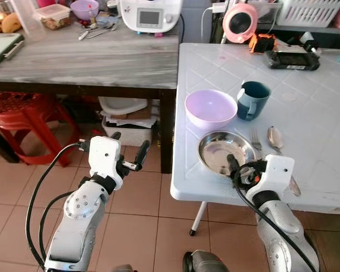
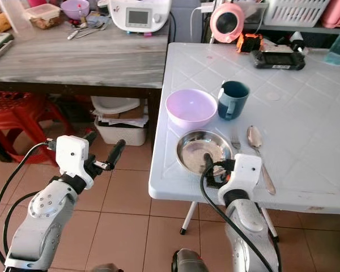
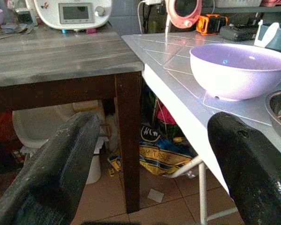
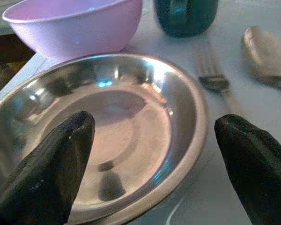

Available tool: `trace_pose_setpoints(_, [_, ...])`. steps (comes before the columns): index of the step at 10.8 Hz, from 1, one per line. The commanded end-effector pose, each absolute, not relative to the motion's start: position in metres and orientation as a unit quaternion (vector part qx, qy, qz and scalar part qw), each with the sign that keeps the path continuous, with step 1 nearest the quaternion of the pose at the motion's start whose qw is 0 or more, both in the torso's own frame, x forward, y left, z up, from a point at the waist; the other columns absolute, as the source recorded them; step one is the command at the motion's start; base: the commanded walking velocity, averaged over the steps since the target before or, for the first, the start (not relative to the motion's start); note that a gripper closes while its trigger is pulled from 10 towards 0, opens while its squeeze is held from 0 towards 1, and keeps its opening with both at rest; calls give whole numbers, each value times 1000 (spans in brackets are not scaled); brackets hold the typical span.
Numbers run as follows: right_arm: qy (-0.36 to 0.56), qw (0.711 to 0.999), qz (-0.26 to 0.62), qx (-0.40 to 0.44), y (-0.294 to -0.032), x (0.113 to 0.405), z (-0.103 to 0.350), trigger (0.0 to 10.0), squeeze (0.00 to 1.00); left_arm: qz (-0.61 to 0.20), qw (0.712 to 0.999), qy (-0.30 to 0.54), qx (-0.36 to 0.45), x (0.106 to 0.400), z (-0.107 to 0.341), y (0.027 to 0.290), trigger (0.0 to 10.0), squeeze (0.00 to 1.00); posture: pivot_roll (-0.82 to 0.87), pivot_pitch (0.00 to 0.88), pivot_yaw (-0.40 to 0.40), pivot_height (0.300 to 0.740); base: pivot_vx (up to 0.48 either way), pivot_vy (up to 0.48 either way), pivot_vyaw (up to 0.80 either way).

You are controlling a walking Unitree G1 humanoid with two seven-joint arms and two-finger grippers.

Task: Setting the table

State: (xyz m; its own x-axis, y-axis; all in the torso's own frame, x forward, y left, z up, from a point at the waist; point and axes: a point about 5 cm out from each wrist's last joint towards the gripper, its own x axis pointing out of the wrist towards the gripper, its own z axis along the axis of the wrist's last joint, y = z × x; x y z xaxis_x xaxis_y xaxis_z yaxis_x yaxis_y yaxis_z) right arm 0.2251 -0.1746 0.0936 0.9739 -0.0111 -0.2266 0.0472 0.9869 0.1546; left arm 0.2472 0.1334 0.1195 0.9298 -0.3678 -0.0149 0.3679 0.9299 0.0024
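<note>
Right end effector [image 1: 238, 170] over steel plate [image 1: 222, 148]

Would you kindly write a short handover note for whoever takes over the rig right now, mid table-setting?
Right gripper: open, empty, over the near rim of the steel plate.
Left gripper: open, empty, held off the white table's left edge, above the floor.
On the table: lilac bowl behind the plate, teal mug to the bowl's right, fork and spoon lying right of the plate.
Done: plate, bowl, mug and cutlery are all on the table.
Left: probably a final adjustment of the plate, since the right gripper is poised at it; nothing is held.
</note>
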Motion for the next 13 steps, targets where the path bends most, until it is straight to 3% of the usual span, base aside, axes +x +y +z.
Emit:
trace_pose_setpoints(1, [118,989,-7,90,-173,224,94,10000,0,-193,981,0,11,246,123,133,10000,0,18,57,16,740,0,0,0])
trace_pose_setpoints(3, [129,985,-1,115,-170,223,91,10000,0,-195,981,-1,13,245,123,133,10000,0,19,59,17,740,0,0,0])
trace_pose_setpoints(5, [136,981,-5,140,-170,222,90,6275,0,-197,980,-2,15,245,124,132,10000,0,19,60,17,740,0,0,0])
trace_pose_setpoints(6, [140,978,-13,156,-171,221,89,980,0,-199,980,-4,16,246,124,132,10000,0,20,60,17,740,0,0,0])
trace_pose_setpoints(7, [142,977,-17,160,-172,221,89,0,0,-199,980,-5,16,246,125,132,10000,0,20,61,17,740,0,0,0])
trace_pose_setpoints(13, [174,957,-60,225,-175,217,79,0,0,-207,978,-12,22,246,127,131,10000,0,22,63,20,740,0,0,0])
